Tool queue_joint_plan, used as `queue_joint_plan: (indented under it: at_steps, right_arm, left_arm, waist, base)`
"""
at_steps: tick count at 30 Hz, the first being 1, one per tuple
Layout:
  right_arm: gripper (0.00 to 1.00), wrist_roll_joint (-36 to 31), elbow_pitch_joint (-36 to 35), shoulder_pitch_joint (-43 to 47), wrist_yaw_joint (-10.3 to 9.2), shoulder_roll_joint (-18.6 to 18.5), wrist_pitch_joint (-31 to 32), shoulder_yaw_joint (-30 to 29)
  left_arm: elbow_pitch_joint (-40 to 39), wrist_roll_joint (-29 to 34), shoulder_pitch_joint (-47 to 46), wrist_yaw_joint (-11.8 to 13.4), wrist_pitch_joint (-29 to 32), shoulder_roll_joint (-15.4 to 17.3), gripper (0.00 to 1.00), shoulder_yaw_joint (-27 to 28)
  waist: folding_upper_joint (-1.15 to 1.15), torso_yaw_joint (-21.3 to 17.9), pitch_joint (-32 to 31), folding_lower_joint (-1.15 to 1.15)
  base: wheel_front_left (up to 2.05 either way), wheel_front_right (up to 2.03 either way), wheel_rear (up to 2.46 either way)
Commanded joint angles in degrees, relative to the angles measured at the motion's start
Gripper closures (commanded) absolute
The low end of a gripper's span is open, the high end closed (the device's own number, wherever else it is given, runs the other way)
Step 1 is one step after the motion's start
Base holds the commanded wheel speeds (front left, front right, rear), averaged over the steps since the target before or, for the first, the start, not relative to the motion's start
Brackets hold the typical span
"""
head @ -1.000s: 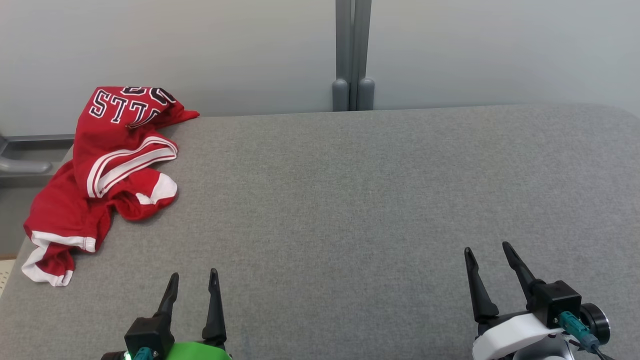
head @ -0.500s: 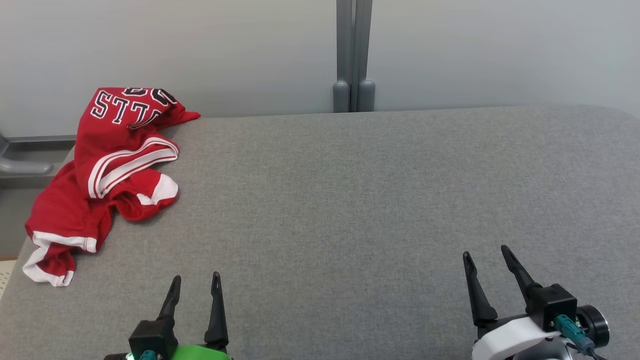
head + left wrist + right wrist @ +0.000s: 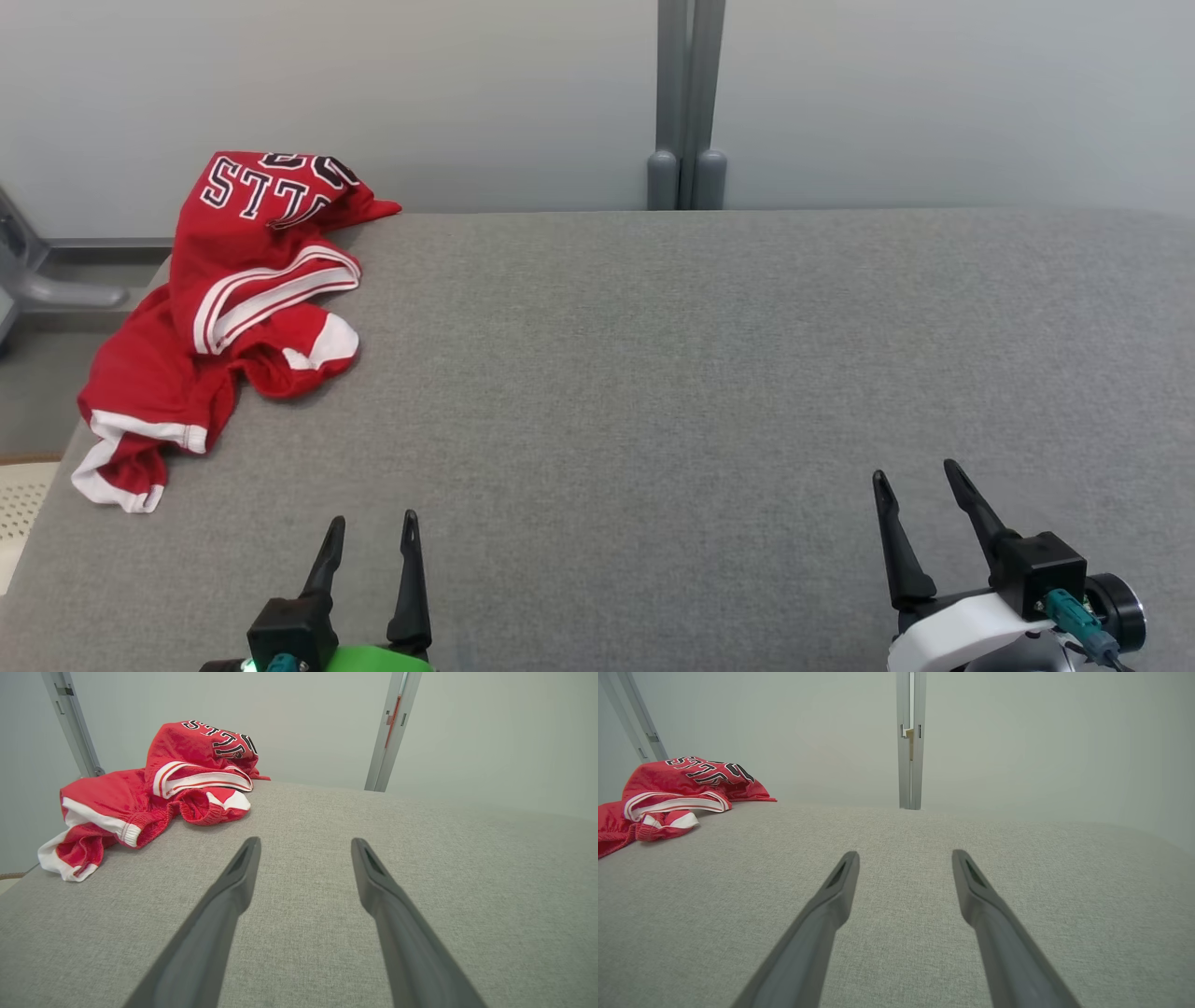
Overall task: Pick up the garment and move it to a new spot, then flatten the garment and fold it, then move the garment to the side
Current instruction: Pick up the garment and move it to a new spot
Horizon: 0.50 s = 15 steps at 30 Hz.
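Both of our grippers stand with their fingers spread and nothing between them. From the head view, our left gripper sits at the near edge of the grey padded surface, toward its left, and our right gripper at the near edge toward its right; each hangs over bare fabric. The garment, a red jersey with white trim and dark lettering, lies crumpled at the far left corner, its lettered part bunched up toward the pale wall and its white-hemmed end at the left edge, where it seems to droop over.

Through the left wrist view, our left gripper points across the surface with the garment ahead and off to the left, well apart from both fingers.

Through the right wrist view, our right gripper faces the grey post at the far edge, and the garment sits far off at the left.

We judge that the first step, the pick-up, is not yet begun. Next we need to carry the left arm out to the far left corner, come down on a raised fold and pinch it firmly, minding the part at the edge, which could slide off.
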Motion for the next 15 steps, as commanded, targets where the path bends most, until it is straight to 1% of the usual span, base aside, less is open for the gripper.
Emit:
queue_joint_plan:
  at_steps: [1,15]
  right_arm:
    - [0.0,0.18,-0.13,0.72,0.0,-0.18,-0.18,-0.23]
    - [0.0,1.42,-0.42,-0.56,0.0,-0.18,-0.18,1.03]
  left_arm:
    - [0.14,0.48,-0.59,-0.21,-0.03,0.36,0.0,0.09]
    - [0.11,1.9,-1.44,-0.85,-0.02,0.4,0.0,2.12]
  waist:
    - [0.0,2.57,-0.04,0.0]
    - [0.0,17.32,0.76,0.0]
  base:
    - [0.0,0.0,0.0]
    - [0.0,0.0,0.0]
